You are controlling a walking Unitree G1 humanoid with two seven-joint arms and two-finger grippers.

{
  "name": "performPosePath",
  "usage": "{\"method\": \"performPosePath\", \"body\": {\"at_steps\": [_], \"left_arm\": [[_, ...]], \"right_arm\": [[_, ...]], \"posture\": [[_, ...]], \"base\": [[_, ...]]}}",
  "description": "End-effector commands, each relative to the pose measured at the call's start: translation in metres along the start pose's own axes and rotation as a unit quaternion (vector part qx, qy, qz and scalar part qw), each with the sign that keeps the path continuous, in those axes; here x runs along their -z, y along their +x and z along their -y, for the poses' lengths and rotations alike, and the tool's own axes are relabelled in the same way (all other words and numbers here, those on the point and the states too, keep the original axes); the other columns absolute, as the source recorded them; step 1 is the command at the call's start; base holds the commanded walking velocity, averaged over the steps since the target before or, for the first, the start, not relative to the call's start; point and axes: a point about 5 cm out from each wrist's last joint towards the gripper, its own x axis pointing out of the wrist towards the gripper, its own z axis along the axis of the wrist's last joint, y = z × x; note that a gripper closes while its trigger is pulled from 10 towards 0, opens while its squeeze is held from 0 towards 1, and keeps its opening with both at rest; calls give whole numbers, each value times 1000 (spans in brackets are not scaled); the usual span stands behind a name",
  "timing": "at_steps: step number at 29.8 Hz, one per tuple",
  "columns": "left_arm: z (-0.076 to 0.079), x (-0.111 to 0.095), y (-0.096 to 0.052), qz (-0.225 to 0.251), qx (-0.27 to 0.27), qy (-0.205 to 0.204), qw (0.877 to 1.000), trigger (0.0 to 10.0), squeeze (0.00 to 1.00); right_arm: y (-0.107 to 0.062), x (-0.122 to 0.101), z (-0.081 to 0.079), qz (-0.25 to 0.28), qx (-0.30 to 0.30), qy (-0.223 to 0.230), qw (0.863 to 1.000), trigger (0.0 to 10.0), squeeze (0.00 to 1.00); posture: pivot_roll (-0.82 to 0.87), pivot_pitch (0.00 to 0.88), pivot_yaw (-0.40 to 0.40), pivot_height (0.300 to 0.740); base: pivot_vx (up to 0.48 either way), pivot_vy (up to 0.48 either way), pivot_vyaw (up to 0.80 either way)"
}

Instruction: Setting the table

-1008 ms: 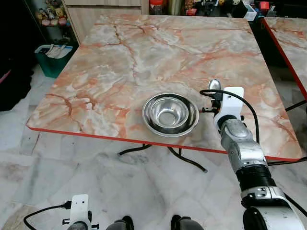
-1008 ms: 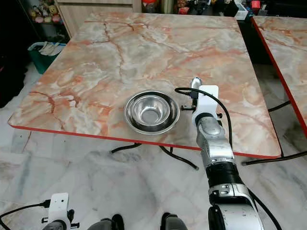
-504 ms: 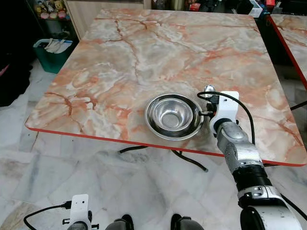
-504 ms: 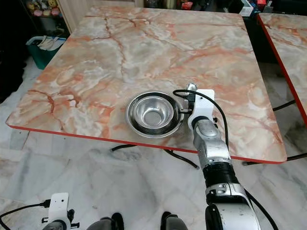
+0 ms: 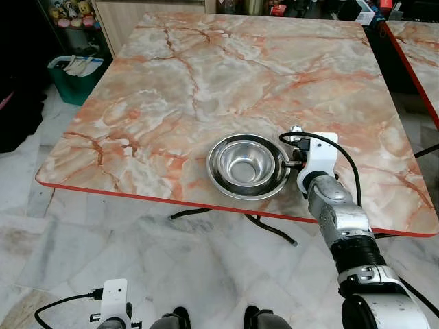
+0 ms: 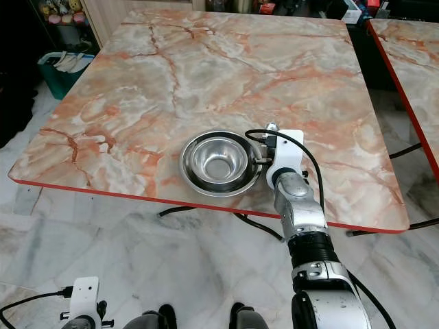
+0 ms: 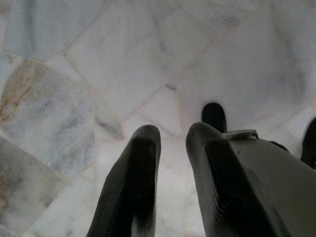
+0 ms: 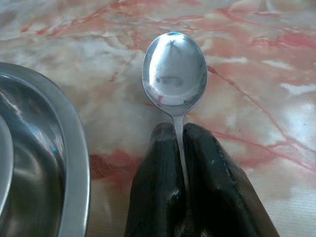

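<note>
A steel bowl [image 5: 240,162] rests inside a shallow steel plate [image 5: 218,177] near the front edge of the marble table [image 5: 206,82]. My right gripper [image 8: 178,136] is shut on the handle of a metal spoon [image 8: 174,69], whose bowl points away from me. The spoon [image 5: 296,130] hangs low over the table just right of the plate's rim. The right arm [image 5: 336,212] reaches in from the front right. My left gripper [image 7: 170,143] hangs idle over the floor, its fingers a little apart with nothing between them.
A red-edged second table [image 5: 418,48] stands at the right. A green bin [image 5: 72,75] sits on the floor at the left, shelves with clutter [image 5: 288,7] lie behind the table. My feet [image 5: 212,319] stand on pale marble tiles [image 5: 103,247].
The right gripper has carried the spoon a little leftward and lower, still just right of the plate's rim. The camera has tilted slightly.
</note>
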Motion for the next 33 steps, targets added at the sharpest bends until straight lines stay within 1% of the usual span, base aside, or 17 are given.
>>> {"method": "performPosePath", "body": {"at_steps": [1,9,19,20,21,23,24,26,27,28,29,33], "left_arm": [[-4,12,-3,-23,0,7,1000,10000,0],[-3,12,-3,-24,1,7,1000,10000,0],[-3,13,-3,-26,1,7,1000,10000,0],[-3,13,-3,-26,2,7,1000,10000,0],[-3,13,-3,-27,2,7,1000,10000,0],[-3,13,-3,-27,3,7,1000,10000,0],[-3,13,-3,-27,3,6,1000,10000,0],[-3,13,-3,-27,3,6,1000,10000,0],[-3,13,-3,-28,3,6,1000,10000,0],[-3,13,-3,-28,4,6,1000,10000,0],[-2,14,-3,-29,4,6,1000,10000,0],[-2,14,-3,-30,6,4,1000,10000,0]], "right_arm": [[-1,8,4,-17,5,-6,1000,10000,0],[-2,16,1,-38,-5,-12,999,10000,0],[-3,15,1,-38,-6,-13,999,10000,0],[-3,15,1,-37,-6,-12,999,10000,239],[-3,15,2,-37,-6,-12,999,10000,686],[-3,14,2,-37,-6,-11,999,10000,694],[-3,14,1,-37,-7,-11,999,10000,737],[-3,14,1,-37,-7,-10,999,10000,737],[-3,14,0,-36,-9,-9,999,10000,910],[-3,14,0,-36,-10,-9,999,10000,906],[-3,15,0,-37,-9,-8,999,10000,1000],[-3,15,0,-38,-8,-9,999,10000,1000]], "posture": [[-40,218,11,740],[-40,217,11,740],[-40,214,11,740],[-41,213,11,740],[-41,214,11,740],[-40,213,11,740],[-40,213,11,740],[-40,213,11,740],[-41,214,10,740],[-41,215,11,740],[-39,214,10,740],[-39,215,9,740]], "base": [[0,0,0],[0,0,0],[0,0,0],[0,0,0],[0,0,0],[0,0,0],[0,0,0],[0,0,0],[0,0,0],[0,0,0],[0,0,0],[0,0,0]]}}
